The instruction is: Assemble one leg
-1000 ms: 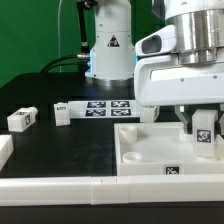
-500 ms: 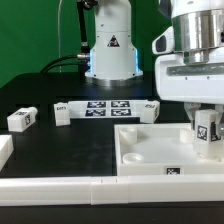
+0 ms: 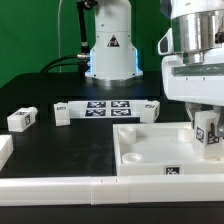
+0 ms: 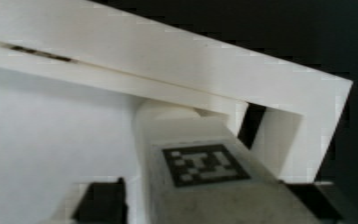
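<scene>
My gripper (image 3: pixel 207 132) is opening around a leg (image 3: pixel 210 138), a small white peg with a black-and-white tag, which stands upright over the right end of the large white tray-like panel (image 3: pixel 150 152). Its lower end is at the panel's surface; I cannot tell whether it touches. In the wrist view the leg (image 4: pixel 201 160) lies between my two dark fingers (image 4: pixel 99 201), with the panel's raised rim (image 4: pixel 176 75) beyond; my gripper (image 4: pixel 204 203) is opening on both its sides. Three more legs lie on the table: (image 3: pixel 22 118), (image 3: pixel 62 112), (image 3: pixel 152 107).
The marker board (image 3: pixel 108 105) lies behind the panel. A long white border bar (image 3: pixel 90 186) runs along the front edge and another bar end (image 3: pixel 4 150) sits at the exterior view's left. The robot base (image 3: pixel 108 50) stands at the back.
My gripper has turned almost in place with the leg in it, most of it in the first half second. The loose legs and the panel have not moved.
</scene>
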### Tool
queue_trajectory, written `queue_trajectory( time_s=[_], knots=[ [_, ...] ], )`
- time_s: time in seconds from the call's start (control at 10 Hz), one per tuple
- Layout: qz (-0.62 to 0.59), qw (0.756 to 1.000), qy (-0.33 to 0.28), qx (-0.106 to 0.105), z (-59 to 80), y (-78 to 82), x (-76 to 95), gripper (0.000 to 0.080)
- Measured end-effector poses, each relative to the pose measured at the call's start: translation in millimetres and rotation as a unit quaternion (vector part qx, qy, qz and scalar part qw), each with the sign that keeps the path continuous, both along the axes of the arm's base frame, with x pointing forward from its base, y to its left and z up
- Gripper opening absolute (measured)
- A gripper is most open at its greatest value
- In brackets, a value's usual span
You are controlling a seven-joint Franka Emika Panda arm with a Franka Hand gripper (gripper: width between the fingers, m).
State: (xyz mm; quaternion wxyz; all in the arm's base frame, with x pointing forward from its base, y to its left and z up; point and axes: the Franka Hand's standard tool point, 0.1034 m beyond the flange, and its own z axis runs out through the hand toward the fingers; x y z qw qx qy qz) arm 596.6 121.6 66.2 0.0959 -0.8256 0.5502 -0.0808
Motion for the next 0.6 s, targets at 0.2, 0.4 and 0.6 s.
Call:
queue_trajectory(
  time_s=[0.2, 0.4, 0.6],
  knots=[
    [0.114, 0.993, -0.009, -0.027, 1.1, 3.2, -0.1, 0.0633],
    [0.235, 0.970, -0.018, -0.058, 2.2, 3.5, 0.7, 0.0644],
    [0.376, 0.921, -0.021, -0.094, 2.3, 1.2, 1.6, 0.0649]
  ],
)
